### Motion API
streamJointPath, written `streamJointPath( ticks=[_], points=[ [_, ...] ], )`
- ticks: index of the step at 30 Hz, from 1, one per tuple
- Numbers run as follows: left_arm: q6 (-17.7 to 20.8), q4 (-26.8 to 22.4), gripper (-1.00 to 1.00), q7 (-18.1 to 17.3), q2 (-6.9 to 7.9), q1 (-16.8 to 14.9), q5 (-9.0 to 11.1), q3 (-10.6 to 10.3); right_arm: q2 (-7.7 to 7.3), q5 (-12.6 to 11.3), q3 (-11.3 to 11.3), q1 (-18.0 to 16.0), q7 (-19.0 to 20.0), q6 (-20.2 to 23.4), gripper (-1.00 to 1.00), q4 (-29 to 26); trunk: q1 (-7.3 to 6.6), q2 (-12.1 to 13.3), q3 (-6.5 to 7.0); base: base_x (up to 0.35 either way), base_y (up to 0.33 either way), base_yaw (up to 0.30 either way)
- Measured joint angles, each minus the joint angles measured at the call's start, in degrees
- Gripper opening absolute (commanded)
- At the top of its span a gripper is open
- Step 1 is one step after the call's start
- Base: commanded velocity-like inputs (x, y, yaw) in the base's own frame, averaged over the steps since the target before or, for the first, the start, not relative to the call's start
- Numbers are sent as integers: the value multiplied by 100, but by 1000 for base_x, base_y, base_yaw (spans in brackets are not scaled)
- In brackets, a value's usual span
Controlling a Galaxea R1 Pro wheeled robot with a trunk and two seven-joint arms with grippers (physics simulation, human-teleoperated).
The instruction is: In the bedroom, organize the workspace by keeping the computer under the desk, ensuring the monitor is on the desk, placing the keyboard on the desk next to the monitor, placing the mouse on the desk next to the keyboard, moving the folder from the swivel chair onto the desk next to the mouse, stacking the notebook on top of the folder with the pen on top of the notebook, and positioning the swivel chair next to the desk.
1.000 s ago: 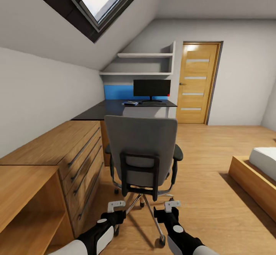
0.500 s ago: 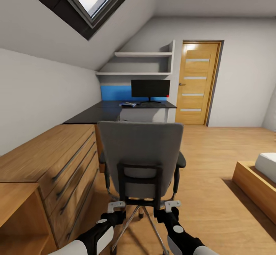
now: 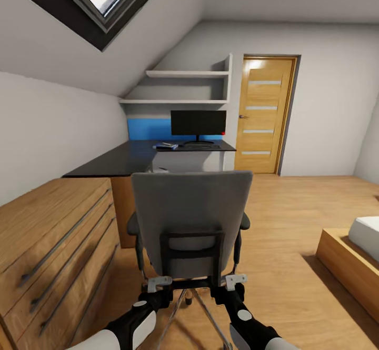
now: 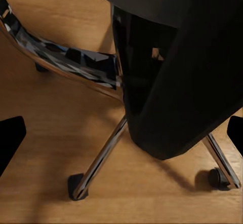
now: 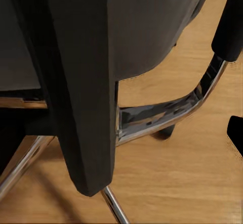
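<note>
Head view showed the left gripper (image 3: 159,282) and right gripper (image 3: 236,281) spread wide, grasping nothing, just behind the swivel chair (image 3: 190,218). Pushing it well probably meant pressing both sides of the backrest evenly, so the castors tracked straight over the wooden floor (image 3: 295,218). Beyond stood the desk (image 3: 126,158), carrying the monitor (image 3: 198,123) against a blue panel (image 3: 147,129), near a door (image 3: 262,114).
</note>
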Motion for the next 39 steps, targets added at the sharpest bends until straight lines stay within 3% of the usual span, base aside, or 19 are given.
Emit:
streamJointPath(
  ticks=[34, 39],
  points=[
    [-3, 41, 100, -10, -2, 0, -7, -30, 6, 31, 38, 0, 9, 2, 100, 31, -1, -1, 0, 318, -133, 0],
    [-7, 52, 100, 21, 5, 1, -47, 45, -21, -27, -95, -1, -26, -22, 100, 73, 0, -1, 0, 318, -130, 0]
  ],
)
